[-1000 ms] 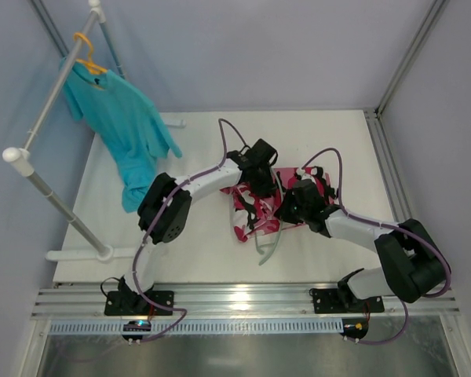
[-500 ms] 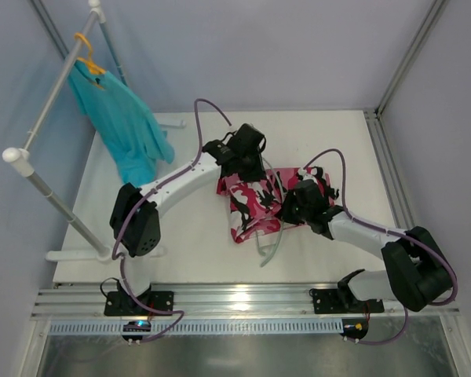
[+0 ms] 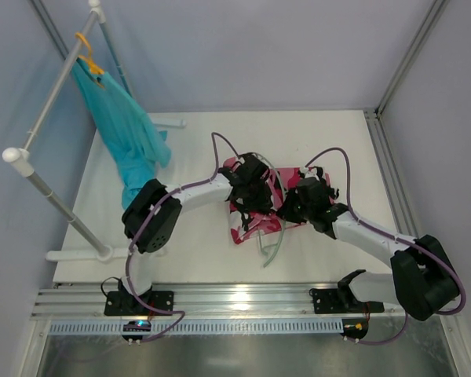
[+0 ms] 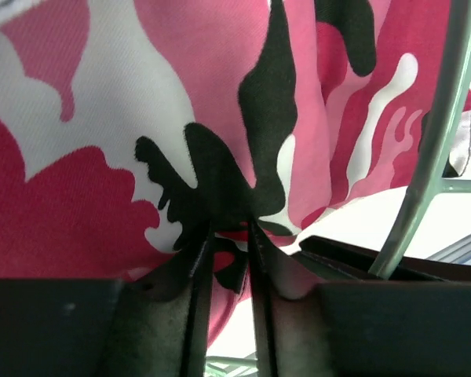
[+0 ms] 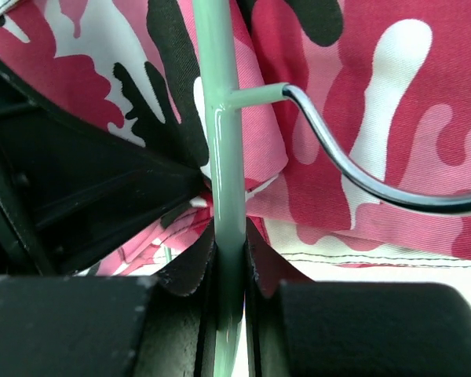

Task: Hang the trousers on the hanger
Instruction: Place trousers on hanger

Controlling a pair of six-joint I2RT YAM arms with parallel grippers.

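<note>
The pink camouflage trousers (image 3: 247, 221) lie bunched at the table's middle. My left gripper (image 3: 254, 187) sits at their middle. In the left wrist view its jaws (image 4: 228, 236) are slightly open at a fold of the trousers (image 4: 102, 157), with the mint-green hanger rod (image 4: 432, 157) beside it on the right. My right gripper (image 3: 289, 209) is at the trousers' right side. In the right wrist view it (image 5: 229, 243) is shut on the hanger rod (image 5: 222, 141), whose metal hook (image 5: 361, 177) lies over the trousers (image 5: 392, 94). The hanger's near end (image 3: 272, 250) sticks out below the cloth.
A plain teal garment (image 3: 129, 133) hangs on an orange hanger (image 3: 88, 59) from the white tube rack (image 3: 51, 102) at the far left. Metal rails (image 3: 243, 302) run along the near table edge. Frame posts (image 3: 388, 169) border the right side.
My left gripper swung back and left, then came forward and down onto the trousers. The cloth is more bunched now. The teal garment has swung on the rack. My right gripper barely moved.
</note>
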